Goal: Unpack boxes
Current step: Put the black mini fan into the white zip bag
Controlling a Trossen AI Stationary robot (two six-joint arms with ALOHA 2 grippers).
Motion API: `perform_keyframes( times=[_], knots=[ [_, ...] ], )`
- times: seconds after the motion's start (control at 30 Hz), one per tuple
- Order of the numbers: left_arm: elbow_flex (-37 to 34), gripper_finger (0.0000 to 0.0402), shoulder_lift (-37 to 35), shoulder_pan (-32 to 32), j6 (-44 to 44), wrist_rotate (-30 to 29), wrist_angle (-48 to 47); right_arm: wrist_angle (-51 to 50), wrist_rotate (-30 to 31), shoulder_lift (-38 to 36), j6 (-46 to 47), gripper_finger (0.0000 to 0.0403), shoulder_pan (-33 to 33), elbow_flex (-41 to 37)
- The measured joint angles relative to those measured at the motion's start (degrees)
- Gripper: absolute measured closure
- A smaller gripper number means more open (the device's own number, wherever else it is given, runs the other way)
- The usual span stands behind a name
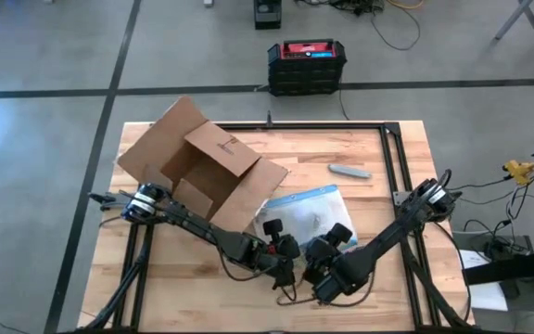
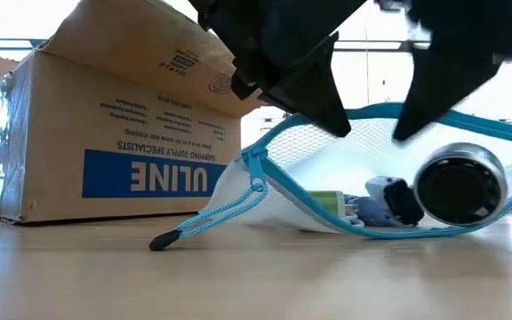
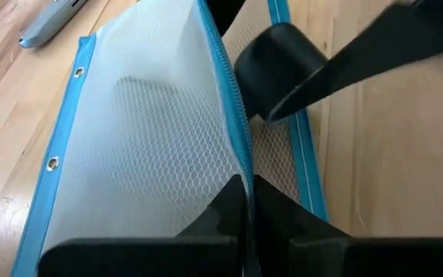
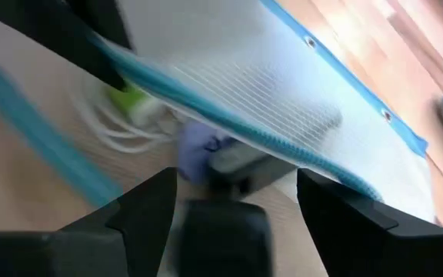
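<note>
The cardboard box (image 1: 197,167) stands at the far left part of my desk (image 1: 378,269), flaps spread wide, its open mouth turned upward; in the low view its blue ULINE label (image 2: 154,173) reads upside down. Just beside the box's near flap lies the mesh zip pouch (image 1: 309,209) with blue edging, and both my arms meet at its near edge. My left hand (image 3: 246,201) has its fingers pressed together on the pouch's blue zipper edge, lifting that lip off the wood so the mouth gapes. My right hand (image 4: 237,185) has its fingers spread wide apart, poised at the pouch's opening and gripping nothing. Through the mesh the low view shows a round black-and-silver object (image 2: 460,185), something green (image 2: 325,204) and a dark bluish item (image 2: 376,209), with the zipper's pull cord (image 2: 198,227) trailing onto the desk. Well apart, toward the far right of the desk, lies a small grey tool (image 1: 349,171). Beyond the desk's far edge a black crate with a red top (image 1: 307,63) stands on the floor
</note>
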Motion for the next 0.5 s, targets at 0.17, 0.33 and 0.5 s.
perform_keyframes(
  times=[0.17, 0.33, 0.5],
  knots=[
    [0.0, 0.0402, 0.0, 0.0, 0.0, 0.0, -0.1, 0.4, -2.1, -2.4, -1.8, 0.0171, 3.7, 2.7],
    [-0.1, 0.0402, 0.0, 0.1, 0.0, 0.0, -0.2, 0.9, -10.7, -2.8, -0.4, 0.0197, 8.5, 3.2],
    [-0.1, 0.0401, 0.0, 0.1, 0.0, 0.2, -0.1, 1.2, -11.9, -2.3, 4.0, 0.0255, 12.1, 1.9]
  ],
)
